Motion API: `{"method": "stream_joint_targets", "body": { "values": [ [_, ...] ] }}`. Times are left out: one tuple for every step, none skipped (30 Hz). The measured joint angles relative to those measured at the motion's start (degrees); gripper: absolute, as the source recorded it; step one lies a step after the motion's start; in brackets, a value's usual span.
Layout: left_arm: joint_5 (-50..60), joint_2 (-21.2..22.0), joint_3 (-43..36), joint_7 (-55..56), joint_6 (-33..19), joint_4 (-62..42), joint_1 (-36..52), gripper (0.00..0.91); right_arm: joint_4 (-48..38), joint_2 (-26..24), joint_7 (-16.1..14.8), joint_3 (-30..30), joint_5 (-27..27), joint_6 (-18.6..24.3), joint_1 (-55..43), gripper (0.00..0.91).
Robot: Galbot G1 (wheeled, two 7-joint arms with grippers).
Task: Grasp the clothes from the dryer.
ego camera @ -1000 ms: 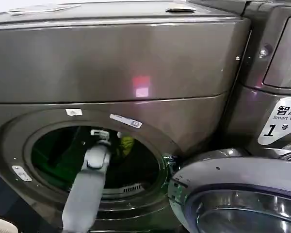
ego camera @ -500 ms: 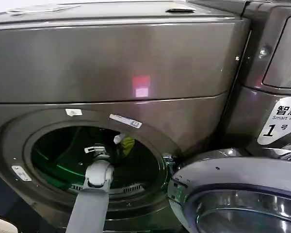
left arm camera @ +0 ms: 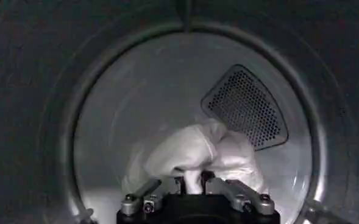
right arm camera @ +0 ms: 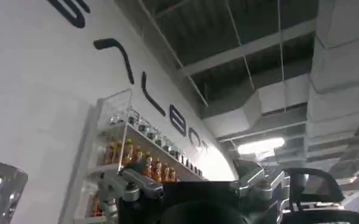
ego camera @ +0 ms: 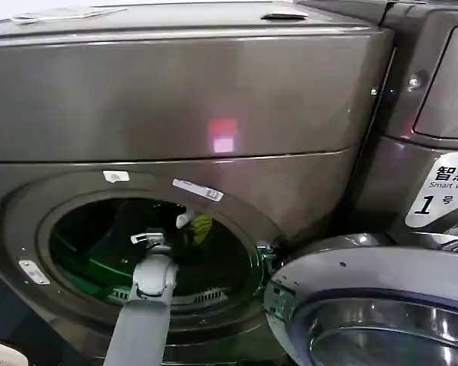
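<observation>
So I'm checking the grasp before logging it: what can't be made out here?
- Head view: most of the clothes, behind the left gripper and the dark dryer drum.
- Left wrist view: cloth colours.
- Right wrist view: the clothes and dryer drum, out of the frame.

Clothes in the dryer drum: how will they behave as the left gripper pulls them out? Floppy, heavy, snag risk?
The clothes look soft and bunched, so they will probably drape and sag rather than hold shape. The bundle looks small next to the dryer opening, so likely light. The left gripper pinches just one fold, so a loose piece might slip free or trail over the door rim.
</observation>
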State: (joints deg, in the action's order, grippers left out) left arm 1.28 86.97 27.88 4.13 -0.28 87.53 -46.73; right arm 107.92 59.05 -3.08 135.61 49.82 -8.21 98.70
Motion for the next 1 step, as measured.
{"method": "stream_joint_targets", "body": {
  "values": [
    [0.1, 0.0, 0.0, 0.0, 0.0, 0.0, 0.0, 0.0, 0.0, 0.0, 0.0, 0.0, 0.0, 0.0, 0.0, 0.907]
  ]
}}
